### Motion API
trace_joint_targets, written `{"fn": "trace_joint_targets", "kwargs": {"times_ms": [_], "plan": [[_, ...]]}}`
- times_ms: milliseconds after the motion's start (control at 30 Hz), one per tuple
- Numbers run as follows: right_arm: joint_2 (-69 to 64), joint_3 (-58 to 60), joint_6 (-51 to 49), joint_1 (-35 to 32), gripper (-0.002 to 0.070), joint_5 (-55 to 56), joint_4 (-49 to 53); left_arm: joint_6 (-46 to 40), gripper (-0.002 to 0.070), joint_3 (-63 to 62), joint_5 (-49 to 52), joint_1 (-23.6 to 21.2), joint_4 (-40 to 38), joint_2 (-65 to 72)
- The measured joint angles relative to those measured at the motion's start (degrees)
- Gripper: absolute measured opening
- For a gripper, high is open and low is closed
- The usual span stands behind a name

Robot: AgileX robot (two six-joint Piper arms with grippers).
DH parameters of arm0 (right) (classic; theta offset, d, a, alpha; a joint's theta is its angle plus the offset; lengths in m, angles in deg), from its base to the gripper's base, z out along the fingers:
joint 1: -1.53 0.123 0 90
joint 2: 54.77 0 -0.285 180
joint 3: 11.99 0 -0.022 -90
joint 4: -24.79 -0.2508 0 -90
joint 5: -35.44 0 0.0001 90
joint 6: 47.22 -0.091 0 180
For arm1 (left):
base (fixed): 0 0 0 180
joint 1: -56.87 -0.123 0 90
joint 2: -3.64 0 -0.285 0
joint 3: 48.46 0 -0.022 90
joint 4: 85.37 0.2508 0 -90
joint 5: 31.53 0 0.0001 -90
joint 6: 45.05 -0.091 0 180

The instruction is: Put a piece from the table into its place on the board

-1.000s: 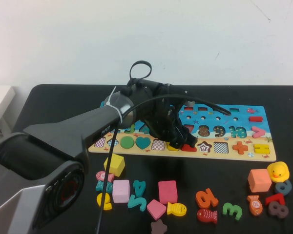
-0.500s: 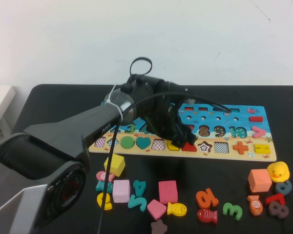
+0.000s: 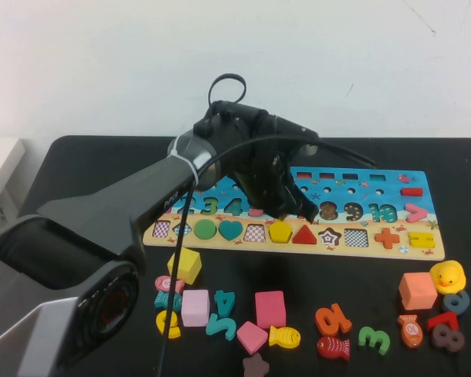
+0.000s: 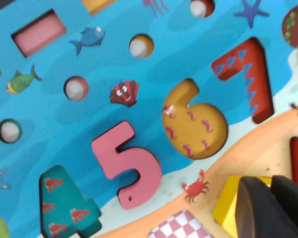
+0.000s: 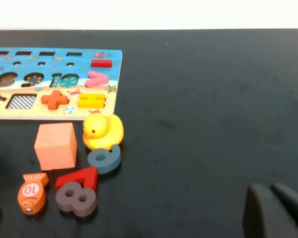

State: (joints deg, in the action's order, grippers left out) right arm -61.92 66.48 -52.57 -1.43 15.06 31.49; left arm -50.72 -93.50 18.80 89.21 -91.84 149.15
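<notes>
The yellow pentagon piece [image 3: 279,232] lies flat in its slot on the sandy strip of the board [image 3: 377,206], between a checkered slot and the red triangle. My left gripper [image 3: 297,209] hangs just above and behind it, over the numerals, with its fingers together and nothing between them. In the left wrist view the black fingers [image 4: 253,208] cover part of the piece [image 4: 227,202] on the board [image 4: 89,74]. My right gripper [image 5: 271,192] is shut and empty over the bare black table [image 5: 213,99], to the right of the board [image 5: 49,64]; it is out of the high view.
In front of the board lie a yellow cube [image 3: 184,265], pink cubes [image 3: 269,308], a yellow fish [image 3: 283,337] and loose numerals. At the right stand an orange cube [image 3: 417,290] and a yellow duck [image 3: 447,276]. The white wall lies behind the table [image 3: 94,169].
My left gripper has risen and drawn back from the sandy strip. The yellow pentagon, covered by the fingers before, now lies uncovered in its slot.
</notes>
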Motion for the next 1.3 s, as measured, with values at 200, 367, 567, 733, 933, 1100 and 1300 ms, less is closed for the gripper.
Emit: {"fn": "trace_joint_targets", "kwargs": {"times_ms": [200, 367, 567, 733, 933, 1100, 1300], "plan": [[0.00, 0.00, 0.00, 0.00, 0.0019, 0.00, 0.00, -0.15, 0.0004, -0.21, 0.64, 0.00, 0.29, 1.81], [0.00, 0.00, 0.00, 0.00, 0.0019, 0.00, 0.00, -0.16, 0.0000, -0.58, 1.14, 0.00, -0.44, 2.49], [0.00, 0.00, 0.00, 0.00, 0.0019, 0.00, 0.00, -0.16, 0.0000, -1.53, 1.87, 0.00, -0.22, 2.49], [0.00, 0.00, 0.00, 0.00, 0.0019, 0.00, 0.00, -0.16, 0.0000, -4.21, 4.83, 0.00, 3.11, 2.20], [0.00, 0.00, 0.00, 0.00, 0.0018, 0.00, 0.00, -0.16, 0.0000, -8.25, 10.08, 0.00, 9.94, -4.01], [0.00, 0.00, 0.00, 0.00, 0.0019, 0.00, 0.00, -0.03, 0.0000, -9.27, 12.87, 0.00, 18.90, -15.98], [0.00, 0.00, 0.00, 0.00, 0.0019, 0.00, 0.00, 0.06, 0.0000, -9.40, 16.16, -0.47, 21.06, -32.18]]}}
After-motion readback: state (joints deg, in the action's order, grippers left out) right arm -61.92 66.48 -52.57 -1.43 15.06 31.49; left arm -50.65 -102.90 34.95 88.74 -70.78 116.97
